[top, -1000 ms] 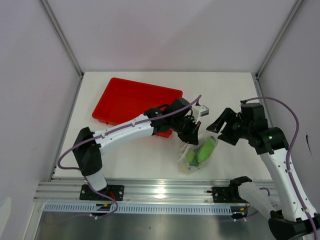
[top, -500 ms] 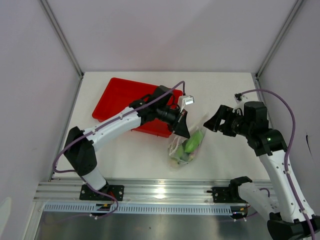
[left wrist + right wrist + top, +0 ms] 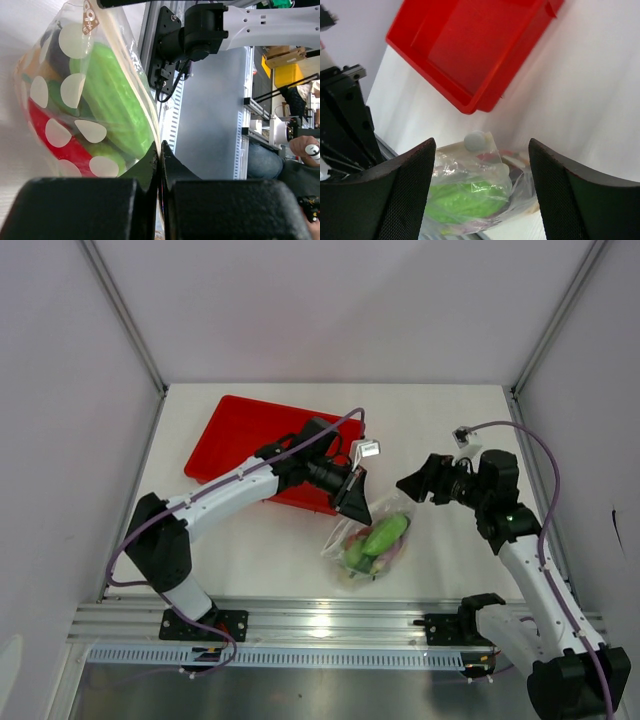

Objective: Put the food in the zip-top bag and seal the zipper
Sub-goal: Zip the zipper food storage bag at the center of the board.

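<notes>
The clear zip-top bag (image 3: 368, 540) hangs from my left gripper above the white table near the front, with green and red food (image 3: 378, 536) inside it. In the left wrist view the bag (image 3: 90, 95) has white dots and holds green pieces and a red piece. My left gripper (image 3: 358, 502) is shut on the bag's top edge, its tips (image 3: 160, 150) pinching the thin strip there. My right gripper (image 3: 408, 483) is open and empty, a little right of the bag. In the right wrist view the bag (image 3: 475, 192) lies between and beyond the spread fingers (image 3: 410, 175). The zipper strip is plainly visible.
The red tray (image 3: 262, 445) stands at the back left, behind the left arm; it also shows in the right wrist view (image 3: 470, 45), with nothing in it. An aluminium rail (image 3: 320, 625) runs along the table's front edge. Grey walls enclose the table.
My left gripper has moved left with the bag's edge, dragging the bag leftward. My right gripper has swung left toward the bag, staying open.
</notes>
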